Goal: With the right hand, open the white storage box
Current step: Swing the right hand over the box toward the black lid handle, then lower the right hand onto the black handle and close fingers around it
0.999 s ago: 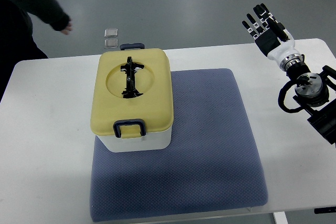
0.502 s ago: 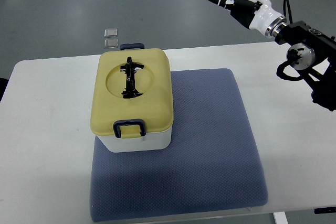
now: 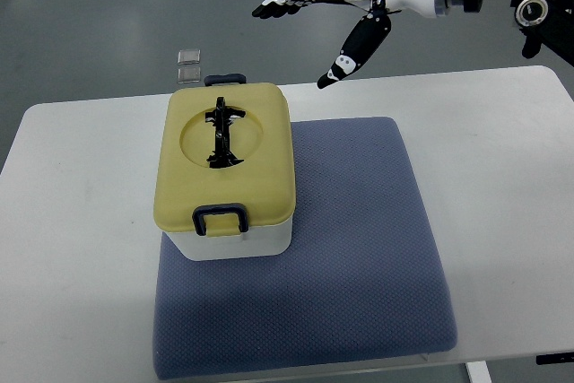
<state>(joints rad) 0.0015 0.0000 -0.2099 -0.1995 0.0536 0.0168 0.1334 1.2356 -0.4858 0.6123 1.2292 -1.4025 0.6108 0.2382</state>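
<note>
The box (image 3: 229,172), white-bodied with a pale yellow lid (image 3: 226,157), sits closed below and to the left of the right hand (image 3: 345,2), well apart from it. A round recess in the lid holds a black folding handle (image 3: 223,132) lying flat. A dark blue latch (image 3: 221,216) clips the lid's near edge, the side farthest from the hand, and a second latch (image 3: 224,80) shows at the far edge, the side nearer the hand. The box rests on the left part of a blue-grey mat (image 3: 359,266), which spreads out beneath and toward the camera from the hand and lies on a white table (image 3: 81,248). The right hand hangs in the air over the table's far edge, reaching in from the upper right, palm turned down, its fingers (image 3: 278,2) stretched long toward the left and the thumb (image 3: 352,49) angled down and apart from them: a wide, empty hand, touching nothing. Left of the hand and lower, on the grey floor beyond the table, lie two small clear squares (image 3: 189,63), just past the box's far latch.
</note>
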